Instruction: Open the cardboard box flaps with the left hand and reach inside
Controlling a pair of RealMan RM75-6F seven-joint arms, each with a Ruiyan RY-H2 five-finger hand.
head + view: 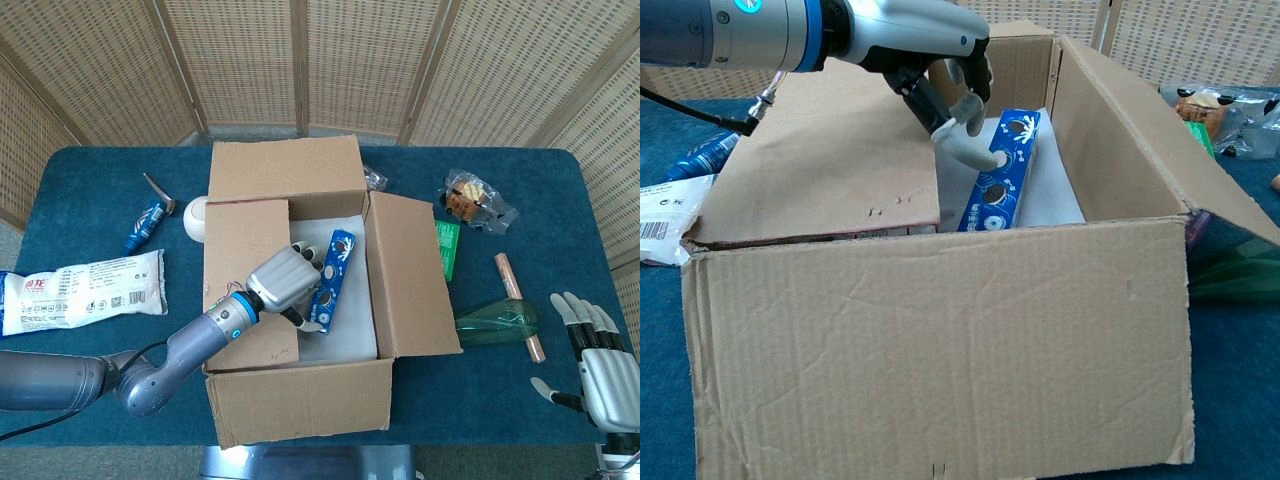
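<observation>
At centre frame our left hand (pixel 288 282) reaches into the open cardboard box (pixel 300 400), fingers curled, empty, hovering near the blue cookie pack (pixel 330 280). Next we judge it should close around that pack. At lower right, our right hand (pixel 598 362) rests released.

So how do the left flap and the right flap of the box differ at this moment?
The left flap lies folded inward, roughly level over the box opening, covering part of it; the right flap is swung outward, away from the opening. The left hand hangs over the left flap's inner edge, beside the blue cookie pack; nothing touches the right flap. Both are plain brown cardboard, uncut and attached.
</observation>
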